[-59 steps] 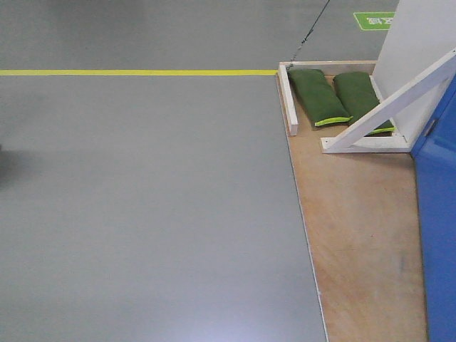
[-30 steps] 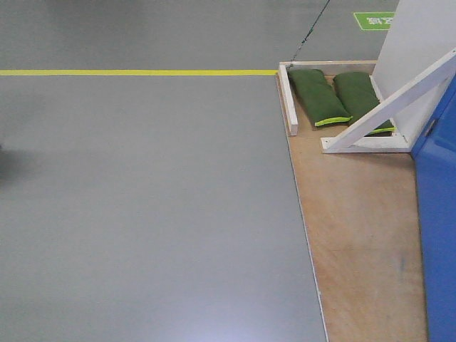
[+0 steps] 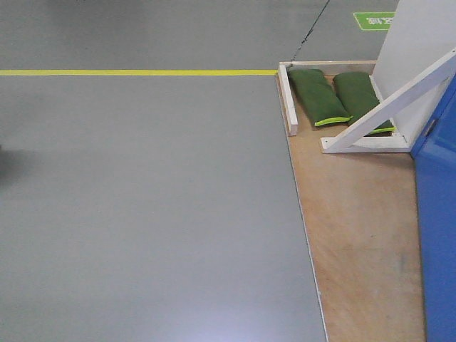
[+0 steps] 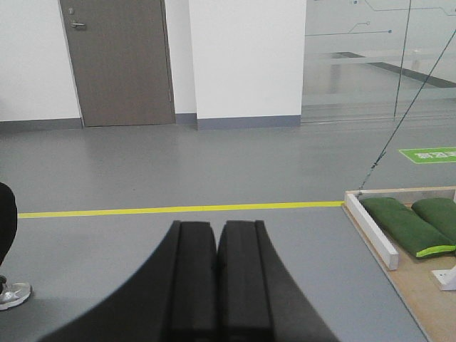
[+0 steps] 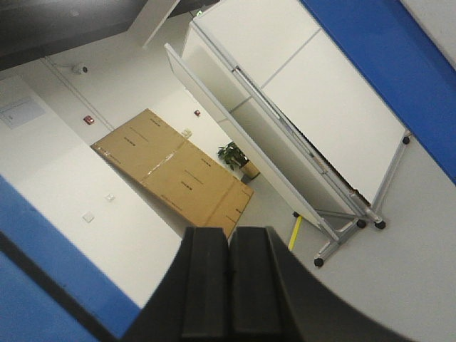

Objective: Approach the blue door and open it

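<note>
The blue door (image 3: 438, 214) is a glossy bright-blue panel along the right edge of the front view, standing on a plywood platform (image 3: 360, 235). Its handle and lock are out of view. Neither gripper shows in the front view. My left gripper (image 4: 216, 226) is shut with nothing in it, pointing over the grey floor toward a yellow line (image 4: 178, 209). My right gripper (image 5: 229, 231) is also shut and empty, seen in a tilted view. A blue surface (image 5: 43, 285) lies to its lower left; I cannot tell whether that is the door.
A white wall panel with a diagonal brace (image 3: 399, 100) stands beside the door. Two green sandbags (image 3: 317, 96) lie inside its white base frame. A person's shoe (image 4: 11, 293) is at the left. Wheeled whiteboards (image 5: 285, 135) and cardboard boxes (image 5: 174, 174) stand farther off.
</note>
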### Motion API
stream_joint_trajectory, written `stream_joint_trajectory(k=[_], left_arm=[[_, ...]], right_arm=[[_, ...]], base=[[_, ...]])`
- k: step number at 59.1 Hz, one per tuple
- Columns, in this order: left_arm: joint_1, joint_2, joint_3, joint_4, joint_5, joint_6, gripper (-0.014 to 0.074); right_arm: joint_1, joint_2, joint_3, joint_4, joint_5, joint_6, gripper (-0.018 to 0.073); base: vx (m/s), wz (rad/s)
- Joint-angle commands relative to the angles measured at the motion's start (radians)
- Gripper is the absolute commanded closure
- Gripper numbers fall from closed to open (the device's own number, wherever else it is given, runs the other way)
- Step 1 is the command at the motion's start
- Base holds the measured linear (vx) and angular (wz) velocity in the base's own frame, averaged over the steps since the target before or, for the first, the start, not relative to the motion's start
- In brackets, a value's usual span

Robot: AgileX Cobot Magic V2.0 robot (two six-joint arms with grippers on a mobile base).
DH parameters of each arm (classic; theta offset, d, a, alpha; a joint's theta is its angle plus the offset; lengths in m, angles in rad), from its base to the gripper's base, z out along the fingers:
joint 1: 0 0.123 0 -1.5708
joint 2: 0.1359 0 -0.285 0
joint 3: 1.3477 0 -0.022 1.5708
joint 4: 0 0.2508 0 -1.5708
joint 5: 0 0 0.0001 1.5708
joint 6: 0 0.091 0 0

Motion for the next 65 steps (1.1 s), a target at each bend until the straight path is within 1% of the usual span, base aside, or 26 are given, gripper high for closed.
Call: stream_joint_trajectory(k=[1, 11, 29, 35, 46, 58, 65], left_arm=[[-0.005, -0.014, -0.027, -0.002, -0.084, -0.007, 0.0524], [-0.005, -0.014, -0.027, -0.002, -0.084, -0.007, 0.0524], [-0.005, -0.014, -0.027, -0.002, -0.084, -0.007, 0.0524], [-0.005, -0.014, -0.027, -0.002, -0.084, -0.007, 0.0524], [-0.005, -0.014, -0.027, -0.002, -0.084, -0.007, 0.0524], [-0.005, -0.014, -0.027, -0.002, -0.084, -0.007, 0.0524], [-0.005, -0.014, -0.027, -0.002, -0.084, -0.007, 0.0524]], right_arm=[[0.003, -0.03, -0.034, -0.014, -0.009, -0.009, 0.0561], [0.003, -0.03, -0.034, -0.018, -0.009, -0.009, 0.0561], [0.003, -0.032, -0.034, -0.001, 0.083, -0.009, 0.0561], [0.003, -0.046, -0.034, 0.042, 0.125, -0.009, 0.0561], [0.003, -0.097, -0.034, 0.149, 0.274, -0.009, 0.0561], [0.003, -0.135, -0.034, 0.166, 0.329, -0.009, 0.0561], [0.003, -0.159, -0.034, 0.198, 0.376, -0.009, 0.0561]], base=[[0.0, 0.0], [0.0, 0.0], [0.0, 0.0], [0.0, 0.0], [0.0, 0.0], [0.0, 0.0], [0.0, 0.0]])
